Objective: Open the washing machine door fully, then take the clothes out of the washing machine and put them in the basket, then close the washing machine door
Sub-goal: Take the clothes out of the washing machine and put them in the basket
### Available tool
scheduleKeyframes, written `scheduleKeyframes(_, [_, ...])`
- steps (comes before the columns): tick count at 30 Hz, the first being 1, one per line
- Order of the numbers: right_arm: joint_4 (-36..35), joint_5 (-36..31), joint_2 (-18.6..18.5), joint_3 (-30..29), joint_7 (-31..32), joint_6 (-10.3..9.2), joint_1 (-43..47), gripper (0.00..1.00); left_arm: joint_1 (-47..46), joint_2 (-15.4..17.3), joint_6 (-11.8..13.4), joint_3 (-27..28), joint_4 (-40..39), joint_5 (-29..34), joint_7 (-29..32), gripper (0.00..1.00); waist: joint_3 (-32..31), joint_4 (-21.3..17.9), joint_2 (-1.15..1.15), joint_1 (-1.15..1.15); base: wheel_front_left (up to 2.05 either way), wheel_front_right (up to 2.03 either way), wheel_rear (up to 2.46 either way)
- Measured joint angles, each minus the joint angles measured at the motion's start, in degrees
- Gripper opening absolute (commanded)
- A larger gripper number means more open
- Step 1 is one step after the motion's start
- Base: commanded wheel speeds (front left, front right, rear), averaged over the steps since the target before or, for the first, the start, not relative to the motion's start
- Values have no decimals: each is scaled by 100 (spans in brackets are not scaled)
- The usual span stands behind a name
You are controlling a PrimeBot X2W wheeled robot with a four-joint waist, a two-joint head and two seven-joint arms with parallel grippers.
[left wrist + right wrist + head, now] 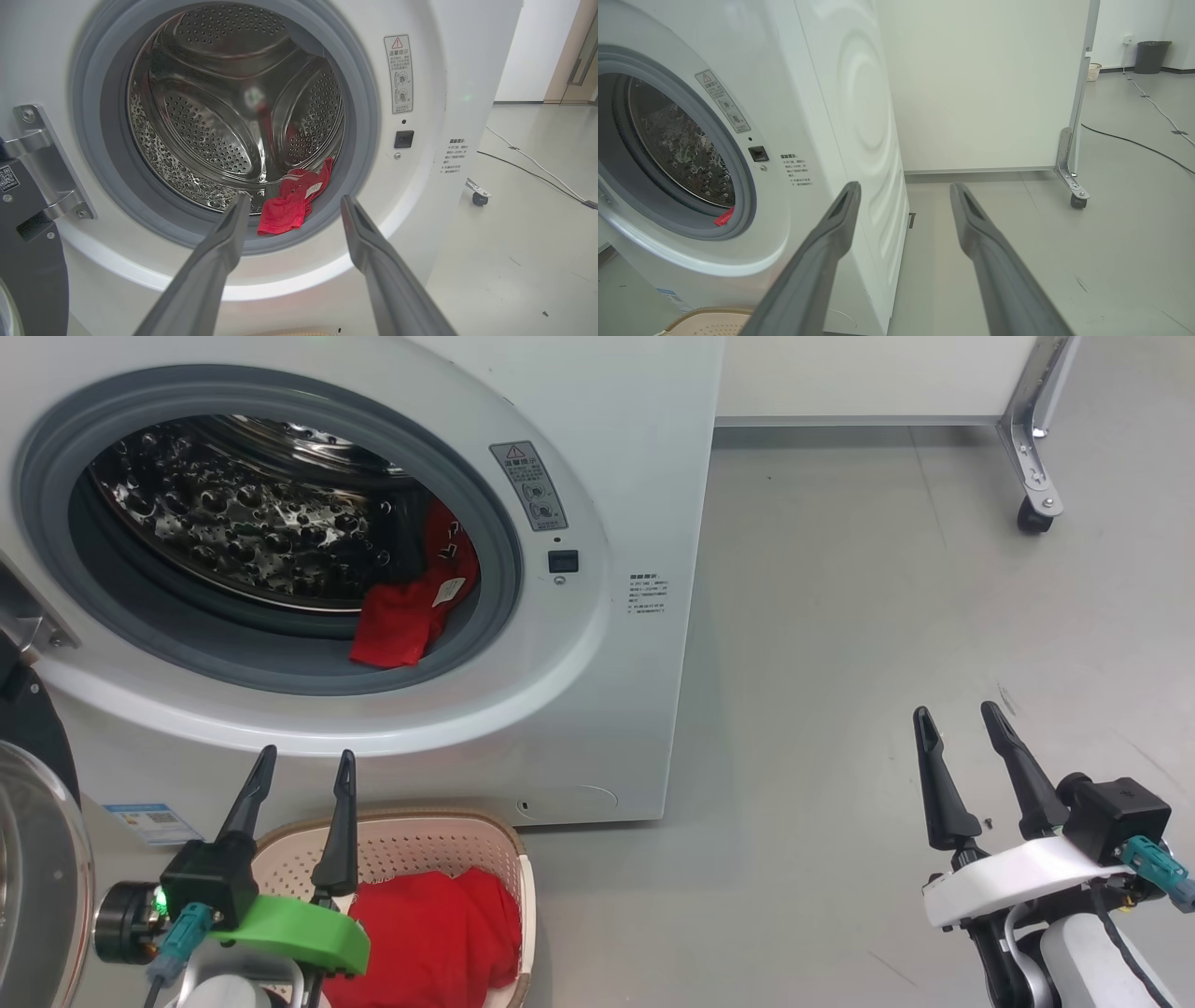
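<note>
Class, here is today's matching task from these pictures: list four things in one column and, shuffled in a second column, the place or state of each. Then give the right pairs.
Things
1. basket
2. red garment with a white tag
3. right gripper
4. washing machine door

Places or states
A. swung open, at the left edge of the head view
B. open and empty, above the floor
C. lying across the grey gasket at the drum mouth
D. on the floor before the washing machine, with red cloth inside

Pairs: 1-D, 2-C, 3-B, 4-A

Warning-triangle label (398, 73) on washing machine (420, 219)
</note>
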Motion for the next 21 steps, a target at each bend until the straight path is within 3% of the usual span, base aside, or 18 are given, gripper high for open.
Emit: scheduleKeyframes(21, [-5,0,27,-46,0,-1,57,100,88,1,115,-75,-245,-40,0,100,130,-33,0,0,0,0,0])
